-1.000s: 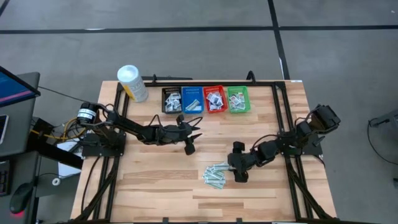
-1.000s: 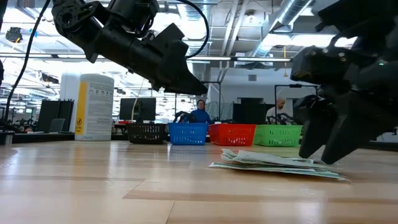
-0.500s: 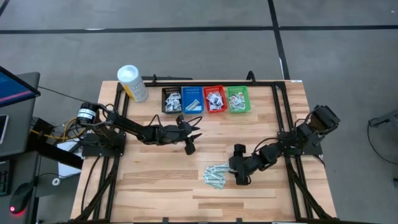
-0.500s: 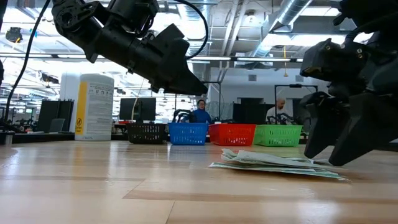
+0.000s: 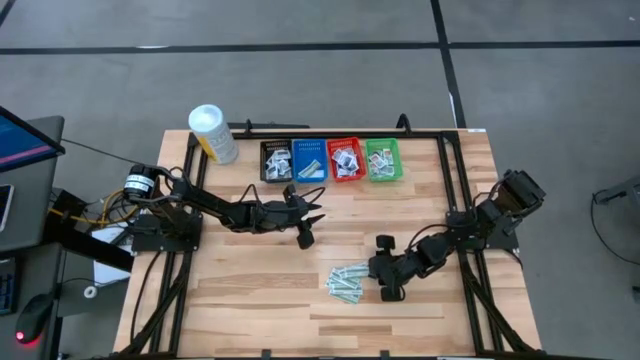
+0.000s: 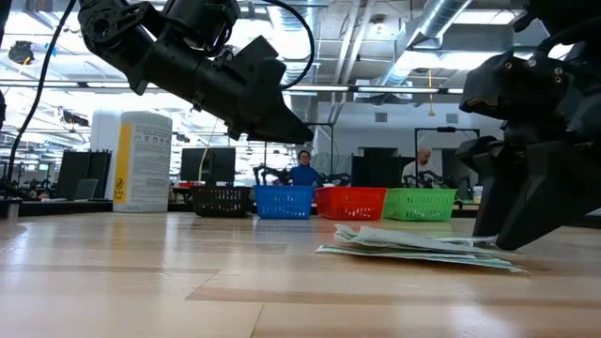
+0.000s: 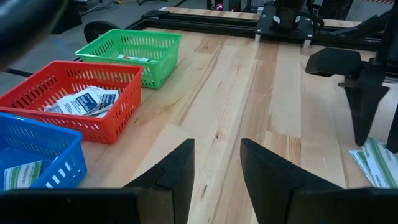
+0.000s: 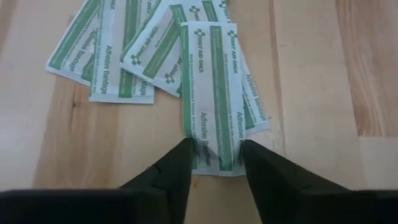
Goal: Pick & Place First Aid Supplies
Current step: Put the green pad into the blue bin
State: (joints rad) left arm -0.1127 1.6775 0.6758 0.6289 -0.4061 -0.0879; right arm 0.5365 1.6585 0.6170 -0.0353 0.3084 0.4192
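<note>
Right fingers (image 8: pixel 174 171) astride bandage strip (image 8: pixel 211 93)

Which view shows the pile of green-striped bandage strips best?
The right wrist view: the bandage strips fill it, print legible, the right tool straddling the top strip's end. The high view shows a small pile, the low view a flat edge-on stack, the left wrist view only a corner.

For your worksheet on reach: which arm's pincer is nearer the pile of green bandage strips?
Right. The right pincer is at the pile of green bandage strips, straddling one strip's end. The left pincer hovers farther back, near the baskets.
</note>
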